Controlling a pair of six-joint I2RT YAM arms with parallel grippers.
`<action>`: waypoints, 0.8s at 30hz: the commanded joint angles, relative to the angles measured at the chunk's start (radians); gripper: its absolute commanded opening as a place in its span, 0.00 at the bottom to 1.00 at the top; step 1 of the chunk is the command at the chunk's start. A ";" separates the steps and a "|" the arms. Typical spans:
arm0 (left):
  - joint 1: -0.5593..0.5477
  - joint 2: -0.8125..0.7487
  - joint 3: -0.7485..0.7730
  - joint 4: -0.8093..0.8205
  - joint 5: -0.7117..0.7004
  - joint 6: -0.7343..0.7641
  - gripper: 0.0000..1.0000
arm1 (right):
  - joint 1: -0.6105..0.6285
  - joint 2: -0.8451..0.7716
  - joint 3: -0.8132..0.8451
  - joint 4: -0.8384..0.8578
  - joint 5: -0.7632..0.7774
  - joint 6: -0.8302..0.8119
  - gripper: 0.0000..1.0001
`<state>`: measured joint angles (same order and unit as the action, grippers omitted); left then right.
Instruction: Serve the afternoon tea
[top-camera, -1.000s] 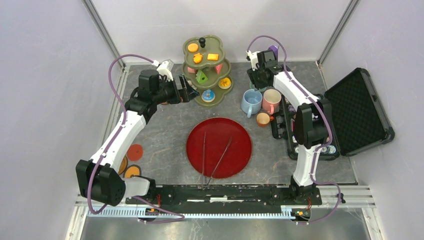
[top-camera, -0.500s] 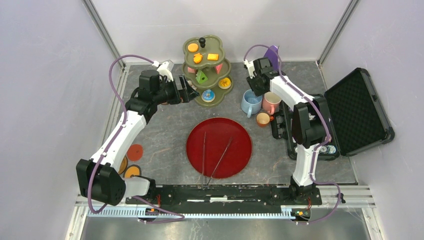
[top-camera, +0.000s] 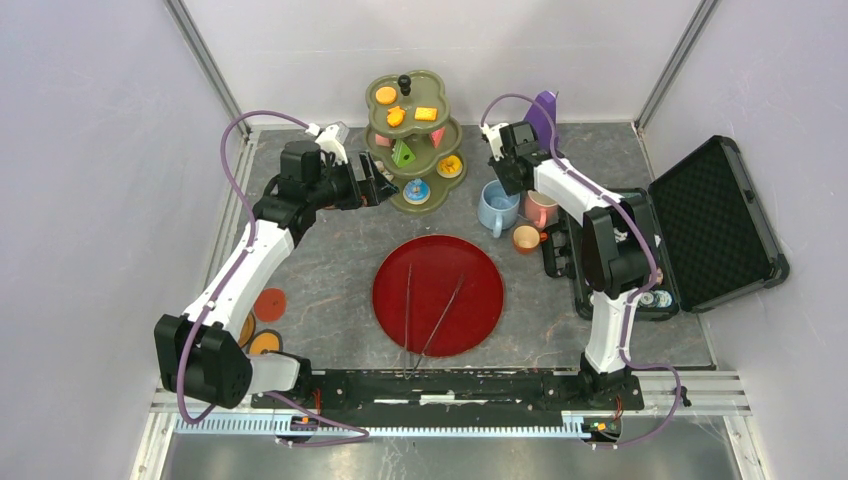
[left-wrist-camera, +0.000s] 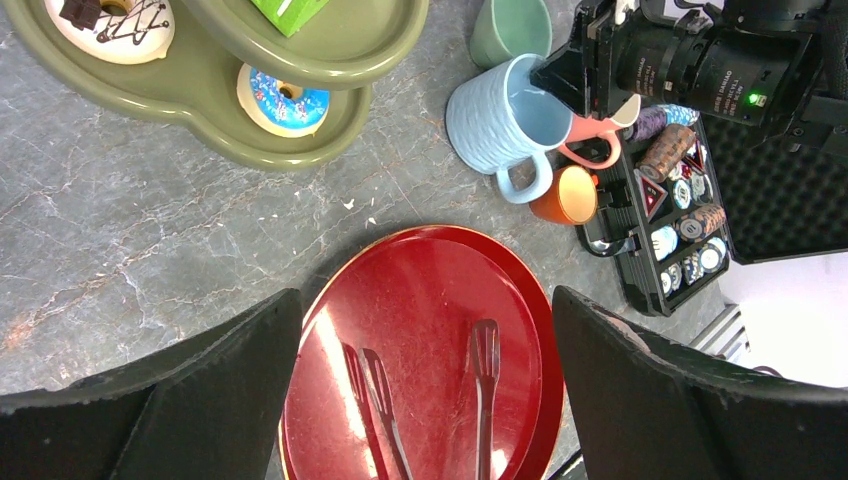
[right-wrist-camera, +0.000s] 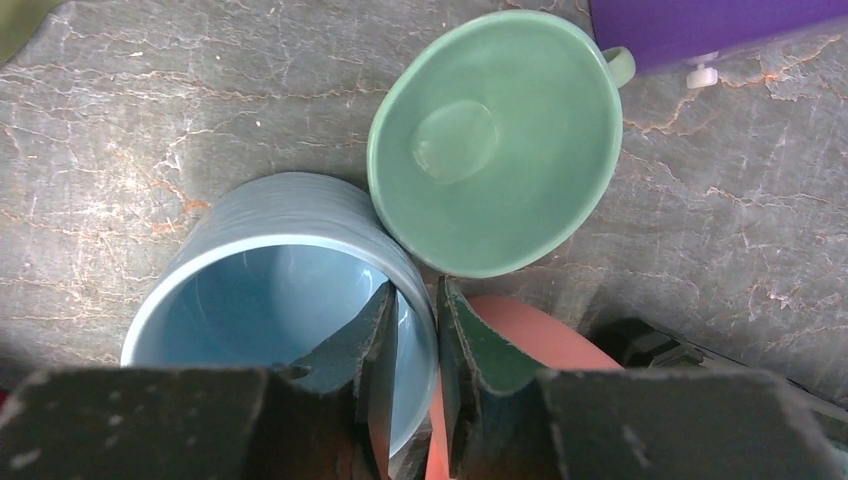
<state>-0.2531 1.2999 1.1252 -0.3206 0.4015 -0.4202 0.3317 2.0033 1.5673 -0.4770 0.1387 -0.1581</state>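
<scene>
ribbed glazed blue mug (left-wrist-camera: 490, 120); matt marbled table (left-wrist-camera: 150, 200).

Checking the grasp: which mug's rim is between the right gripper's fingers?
The blue mug: the right gripper straddles its wall, one finger inside. Green mug and pink mug lie outside.

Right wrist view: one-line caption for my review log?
Right gripper straddling the rim of the blue mug, one finger inside; green mug and pink mug crowd close.

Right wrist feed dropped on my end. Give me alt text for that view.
The right pincer straddles the blue mug at its rim, one finger inside the mug and one outside, next to the pink mug. A green mug, seen from above, stands just beyond, with a purple metronome behind it on the grey table.
</scene>
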 joint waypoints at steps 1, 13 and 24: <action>-0.005 0.004 0.001 0.011 0.003 0.050 1.00 | 0.028 -0.001 -0.019 0.009 -0.031 0.028 0.23; -0.038 0.025 -0.013 0.031 0.001 0.050 1.00 | 0.041 -0.130 -0.082 0.089 0.013 0.102 0.00; -0.184 0.020 0.002 0.048 -0.012 0.020 1.00 | 0.041 -0.292 -0.234 0.234 0.035 0.254 0.00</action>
<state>-0.3935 1.3251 1.1076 -0.3119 0.3939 -0.4198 0.3668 1.8336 1.3590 -0.3832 0.1596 -0.0021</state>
